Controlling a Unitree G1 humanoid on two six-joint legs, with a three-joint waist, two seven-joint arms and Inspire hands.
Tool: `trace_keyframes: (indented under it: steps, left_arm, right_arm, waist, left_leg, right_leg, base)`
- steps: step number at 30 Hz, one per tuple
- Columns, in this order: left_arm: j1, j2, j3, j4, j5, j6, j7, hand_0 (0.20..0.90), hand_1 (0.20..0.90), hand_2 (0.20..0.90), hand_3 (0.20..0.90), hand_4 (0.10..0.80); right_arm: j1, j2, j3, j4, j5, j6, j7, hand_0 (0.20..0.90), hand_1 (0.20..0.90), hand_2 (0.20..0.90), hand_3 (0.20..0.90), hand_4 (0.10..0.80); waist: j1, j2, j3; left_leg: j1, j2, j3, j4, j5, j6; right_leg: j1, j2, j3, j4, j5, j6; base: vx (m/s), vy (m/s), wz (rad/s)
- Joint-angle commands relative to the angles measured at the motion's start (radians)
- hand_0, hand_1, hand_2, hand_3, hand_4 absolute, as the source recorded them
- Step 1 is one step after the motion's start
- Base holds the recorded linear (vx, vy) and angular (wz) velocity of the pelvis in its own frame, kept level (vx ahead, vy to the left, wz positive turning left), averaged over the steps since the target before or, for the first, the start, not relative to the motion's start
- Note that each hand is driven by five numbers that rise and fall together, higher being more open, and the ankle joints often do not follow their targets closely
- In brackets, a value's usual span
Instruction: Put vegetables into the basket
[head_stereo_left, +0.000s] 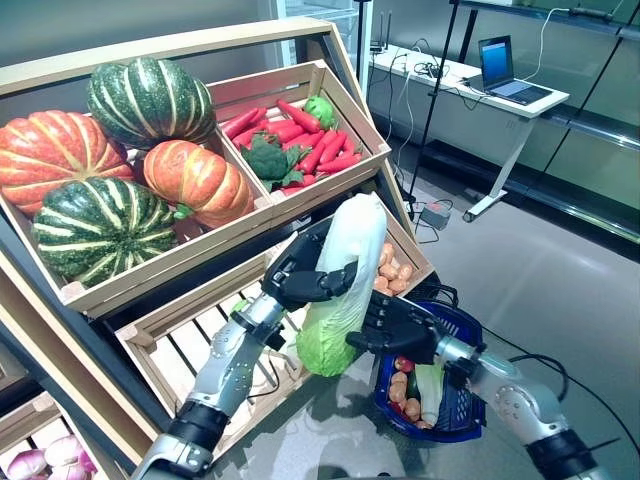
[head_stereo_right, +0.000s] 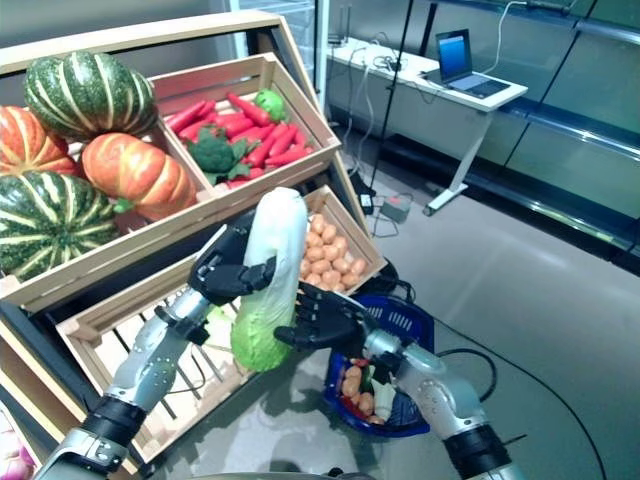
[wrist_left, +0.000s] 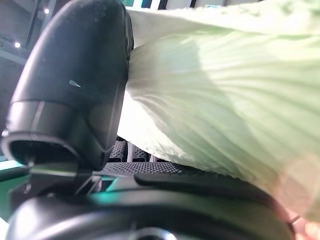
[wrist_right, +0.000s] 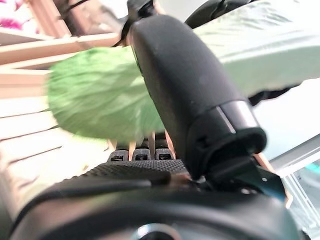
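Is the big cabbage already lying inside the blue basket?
No, the cabbage is held up by both hands, beside the basket.

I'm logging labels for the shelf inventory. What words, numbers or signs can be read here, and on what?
None can be read.
Crates: bare wood, no labels or price tags.
Laptop screen: lit, but too small to read.
Basket: no print showing.
Cabbage, held between the left hand and the right hand: no sticker showing.
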Motion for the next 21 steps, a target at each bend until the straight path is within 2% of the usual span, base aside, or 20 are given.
trace_keyframes:
  steps: [1,6,10,21]
  left_arm:
    - [-0.169,-0.046,-0.014,0.006,-0.049,-0.116,-0.017,0.3,0.3,0.3,0.3,0.4]
    - [-0.18,-0.077,-0.053,0.009,-0.033,-0.111,0.007,0.3,0.3,0.3,0.3,0.4]
    - [-0.18,-0.093,-0.078,0.035,-0.018,-0.115,0.013,0.3,0.3,0.3,0.3,0.4]
    - [-0.209,-0.118,-0.102,0.028,-0.059,-0.141,-0.015,0.3,0.3,0.3,0.3,0.4]
  right_arm:
    - [-0.138,0.095,-0.045,-0.095,0.193,-0.062,-0.031,0.9,0.9,0.9,0.9,0.8]
    - [-0.164,0.143,-0.023,-0.088,0.266,-0.045,-0.071,0.9,0.9,0.9,0.9,0.8]
    - [-0.177,0.177,-0.002,-0.088,0.344,0.01,-0.095,0.9,0.9,0.9,0.9,0.8]
    - [-0.202,0.196,0.049,-0.046,0.366,0.057,-0.12,0.9,0.9,0.9,0.9,0.8]
  waist:
    - [0.005,-0.025,-0.029]
    - [0.011,-0.026,-0.034]
    - [0.013,-0.028,-0.036]
    - [0.016,-0.029,-0.041]
  left_leg:
    - [-0.004,-0.037,-0.03,0.002,-0.073,0.037]
    - [-0.004,-0.034,-0.028,0.002,-0.073,0.039]
    - [-0.005,-0.032,-0.027,0.002,-0.07,0.038]
    - [-0.006,-0.03,-0.022,0.002,-0.065,0.036]
  right_leg:
    - [0.06,0.011,-0.028,0.006,-0.065,-0.055]
    - [0.061,0.012,-0.03,0.006,-0.065,-0.057]
    - [0.058,0.013,-0.029,0.006,-0.063,-0.058]
    - [0.058,0.012,-0.031,0.006,-0.061,-0.06]
  base:
    - [0.0,0.0,0.0]
    - [0.0,0.0,0.0]
    - [0.0,0.0,0.0]
    - [0.0,0.0,0.0]
